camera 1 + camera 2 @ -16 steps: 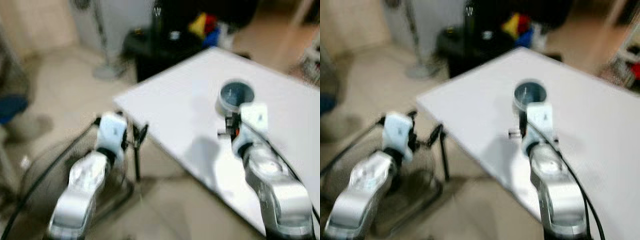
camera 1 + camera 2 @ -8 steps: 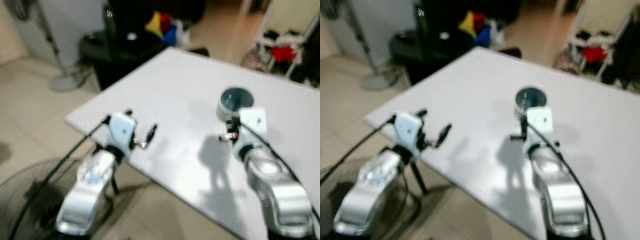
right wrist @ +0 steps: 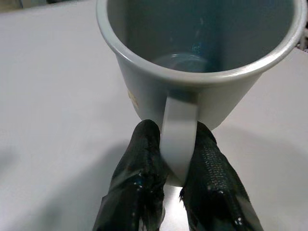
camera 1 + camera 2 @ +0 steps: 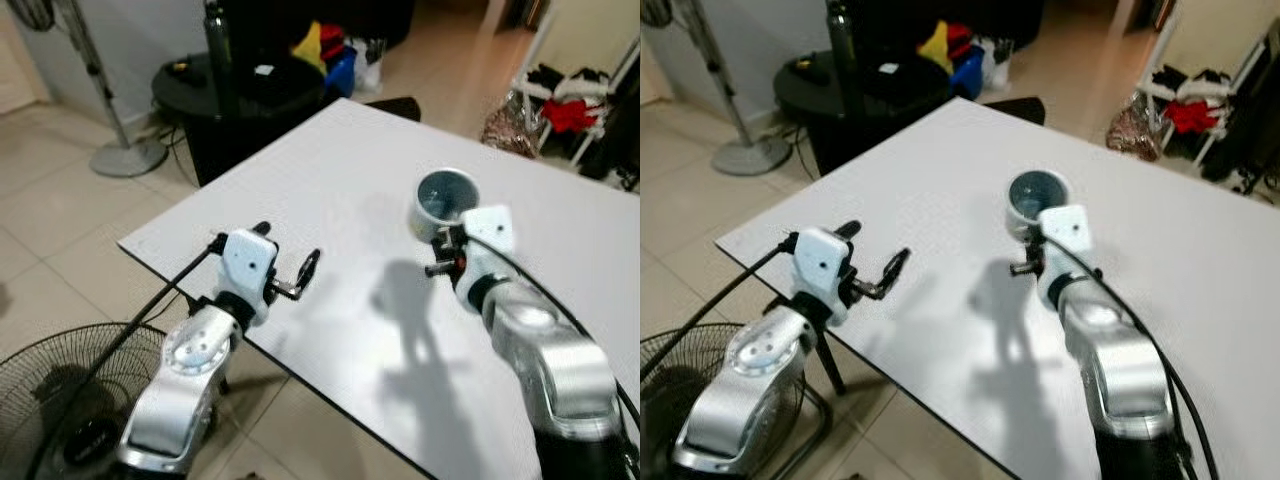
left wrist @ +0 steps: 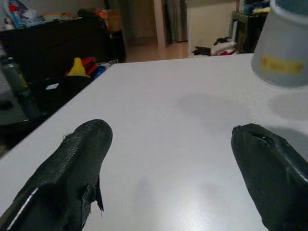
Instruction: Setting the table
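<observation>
Grey-white and glossy, your mug (image 3: pixel 192 62) is held upright above the white table (image 4: pixel 340 160), toward the far middle of its top, with its open mouth showing a darker blue-grey inside. Your right gripper (image 3: pixel 173 159) has its two black fingers (image 3: pixel 144 163) pinched on either side of the mug's handle (image 3: pixel 179 139), so the mug is held by that handle alone, and in the right wrist view you can see the fingers pressed against it with no gap. Your right arm (image 4: pixel 545 365) reaches over the table from the near edge up to the mug. Your left gripper (image 5: pixel 168 168) hovers just over the table's near left corner, well apart from the mug, with its fingers (image 5: pixel 72 163) spread wide and nothing between them. Beyond the table's far edge you have a black round stand (image 4: pixel 235 85) with a dark bottle (image 4: pixel 217 40) on it and some yellow, red and blue items (image 4: pixel 325 50) behind. A pedestal fan (image 4: pixel 115 150) stands on the tiled floor (image 4: pixel 60 220), and another fan's wire guard (image 4: pixel 60 400) lies low beside your left arm.
</observation>
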Motion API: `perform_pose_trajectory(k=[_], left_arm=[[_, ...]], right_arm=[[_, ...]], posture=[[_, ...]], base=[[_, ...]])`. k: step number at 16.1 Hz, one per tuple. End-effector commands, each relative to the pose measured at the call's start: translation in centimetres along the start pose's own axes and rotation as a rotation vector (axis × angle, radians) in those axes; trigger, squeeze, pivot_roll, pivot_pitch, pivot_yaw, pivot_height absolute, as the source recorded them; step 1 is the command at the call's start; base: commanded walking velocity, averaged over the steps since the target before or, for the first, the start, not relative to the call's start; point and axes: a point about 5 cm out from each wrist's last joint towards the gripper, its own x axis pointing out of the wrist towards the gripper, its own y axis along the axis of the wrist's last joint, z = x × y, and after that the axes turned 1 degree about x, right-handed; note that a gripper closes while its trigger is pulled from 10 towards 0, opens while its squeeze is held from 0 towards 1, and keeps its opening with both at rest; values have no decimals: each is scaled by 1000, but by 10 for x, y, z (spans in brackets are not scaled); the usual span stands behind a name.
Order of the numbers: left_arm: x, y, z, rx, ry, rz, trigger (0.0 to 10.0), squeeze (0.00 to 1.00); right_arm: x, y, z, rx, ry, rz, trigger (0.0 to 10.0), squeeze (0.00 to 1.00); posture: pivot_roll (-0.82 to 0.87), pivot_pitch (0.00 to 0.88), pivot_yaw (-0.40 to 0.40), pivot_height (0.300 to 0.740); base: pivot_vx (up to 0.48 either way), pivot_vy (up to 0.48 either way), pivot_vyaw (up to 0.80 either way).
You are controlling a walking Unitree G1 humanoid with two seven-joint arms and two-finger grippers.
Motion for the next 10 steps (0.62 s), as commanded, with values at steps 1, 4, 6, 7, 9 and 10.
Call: perform_pose_trajectory(k=[1,4,6,7,9,10], left_arm=[[-2,3,-2,13,-8,11,10000,0],[1,6,4,27,-83,13,10000,0],[6,12,12,51,-219,27,10000,0],[7,13,13,55,-237,27,10000,0],[8,17,14,63,-314,33,10000,0],[8,18,15,55,-328,34,10000,0]], right_arm=[[6,5,0,27,8,12,10000,0],[24,8,1,55,59,-5,10000,0],[57,13,10,50,65,-36,10000,0],[62,14,11,41,61,-43,10000,0],[86,16,17,22,81,-98,10000,0],[90,16,19,28,82,-110,10000,0]], posture=[[91,0,-16,740],[86,0,4,740],[86,0,27,740],[86,0,27,740],[90,0,35,740],[93,0,33,740]], base=[[0,0,0],[0,0,0],[0,0,0],[0,0,0],[0,0,0],[0,0,0]])
